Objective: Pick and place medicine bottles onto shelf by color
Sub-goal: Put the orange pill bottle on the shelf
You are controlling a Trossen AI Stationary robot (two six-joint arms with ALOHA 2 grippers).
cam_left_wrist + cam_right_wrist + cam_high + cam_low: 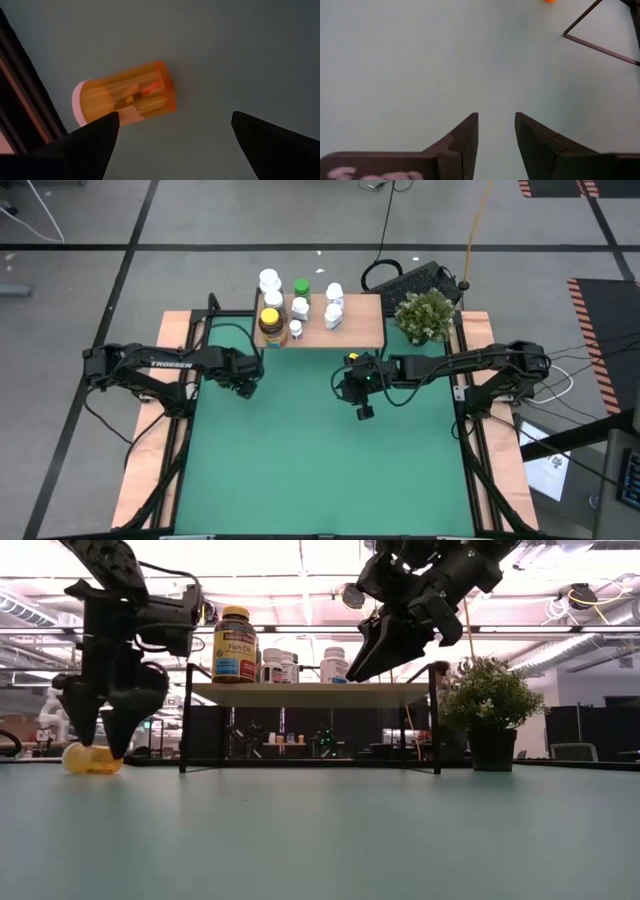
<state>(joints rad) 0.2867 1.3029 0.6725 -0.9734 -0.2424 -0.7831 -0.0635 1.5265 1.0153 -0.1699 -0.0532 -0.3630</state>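
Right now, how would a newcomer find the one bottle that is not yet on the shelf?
Find the green table, then the left gripper beside the shelf's left legs. Under its open fingers lies the orange bottle on its side. It alone is transparent orange, white-capped, and on the table.

Left gripper point(98, 740) hangs low at the table's left edge, fingers spread wide and pointing down; right gripper point(383, 652) hovers raised above the table's middle, fingers narrowly parted, holding nothing.
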